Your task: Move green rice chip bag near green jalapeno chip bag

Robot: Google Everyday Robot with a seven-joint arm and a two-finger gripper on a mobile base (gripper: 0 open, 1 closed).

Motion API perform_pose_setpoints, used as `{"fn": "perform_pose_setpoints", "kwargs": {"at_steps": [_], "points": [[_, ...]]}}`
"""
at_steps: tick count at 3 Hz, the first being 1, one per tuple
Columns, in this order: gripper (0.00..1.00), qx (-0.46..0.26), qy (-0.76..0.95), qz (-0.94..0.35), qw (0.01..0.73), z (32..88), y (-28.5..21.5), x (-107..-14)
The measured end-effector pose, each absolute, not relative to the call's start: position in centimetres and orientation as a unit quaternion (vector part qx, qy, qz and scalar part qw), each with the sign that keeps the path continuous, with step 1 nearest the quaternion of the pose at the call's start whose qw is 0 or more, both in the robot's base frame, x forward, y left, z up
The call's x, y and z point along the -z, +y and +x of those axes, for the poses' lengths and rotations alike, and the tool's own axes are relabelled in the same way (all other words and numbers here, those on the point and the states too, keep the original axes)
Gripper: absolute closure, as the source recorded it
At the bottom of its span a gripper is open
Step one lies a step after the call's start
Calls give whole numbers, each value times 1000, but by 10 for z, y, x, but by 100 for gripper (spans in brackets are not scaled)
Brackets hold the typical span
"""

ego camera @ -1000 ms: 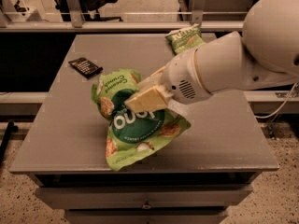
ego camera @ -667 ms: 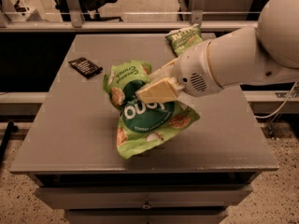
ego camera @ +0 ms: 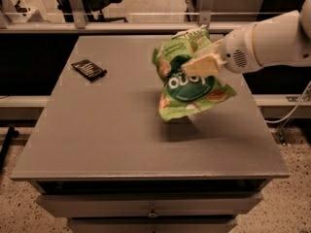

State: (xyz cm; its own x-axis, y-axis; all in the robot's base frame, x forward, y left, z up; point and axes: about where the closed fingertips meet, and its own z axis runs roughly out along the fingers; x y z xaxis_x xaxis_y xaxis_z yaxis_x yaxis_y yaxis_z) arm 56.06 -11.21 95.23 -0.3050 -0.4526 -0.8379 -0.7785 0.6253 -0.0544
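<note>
The large bright green rice chip bag (ego camera: 190,89) with a dark green circle and white lettering hangs upside down in the air over the right middle of the grey table (ego camera: 112,130). My gripper (ego camera: 201,64) is shut on its upper part and holds it off the surface. The smaller, duller green jalapeno chip bag (ego camera: 194,34) lies at the table's far right, mostly hidden behind the held bag and my gripper; only its pale top band and part of its green front show.
A small black packet (ego camera: 89,70) lies at the table's far left. My white arm (ego camera: 272,40) reaches in from the right. A drawer front (ego camera: 150,205) is below the table's near edge. A railing and a chair base stand behind the table.
My gripper has carried the rice chip bag up and to the right, toward the far right of the table, close to the jalapeno chip bag.
</note>
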Motion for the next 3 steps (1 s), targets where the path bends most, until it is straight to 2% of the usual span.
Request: {"fn": "perform_pose_setpoints", "kwargs": {"at_steps": [2,3], "points": [[100,-134,820,-300,469,637,-214,-938],[100,-117,829,-263,479,649,-243,-931]]}}
